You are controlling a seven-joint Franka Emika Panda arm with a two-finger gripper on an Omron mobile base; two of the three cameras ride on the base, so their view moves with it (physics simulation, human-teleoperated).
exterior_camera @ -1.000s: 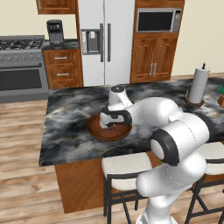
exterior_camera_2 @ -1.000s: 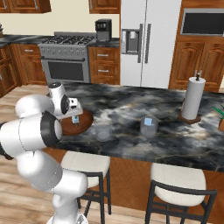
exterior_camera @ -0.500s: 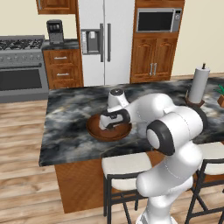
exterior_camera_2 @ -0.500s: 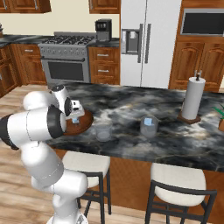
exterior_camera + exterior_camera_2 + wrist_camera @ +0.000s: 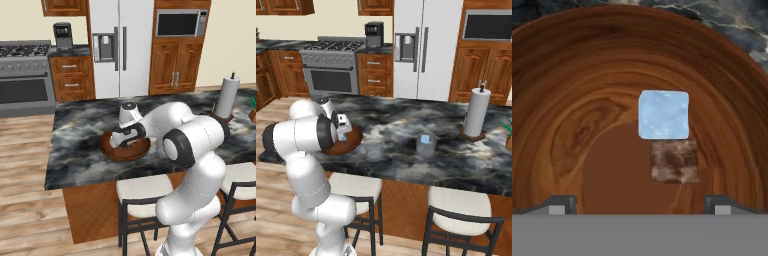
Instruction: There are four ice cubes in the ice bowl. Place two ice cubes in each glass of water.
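The white arm rises from the base, bends at a raised elbow and reaches forward and down, its wrist turned so the hand points steeply downward. The gripper (image 5: pixel 123 144) hangs low at the end of the reach, also seen past the upper arm in the right base view (image 5: pixel 343 131). In the hand view its two dark fingers (image 5: pixel 561 204) stand far apart at the lower edge, spread wide with nothing between them.

Even bright rendered light, soft shadows — sharp, no glare
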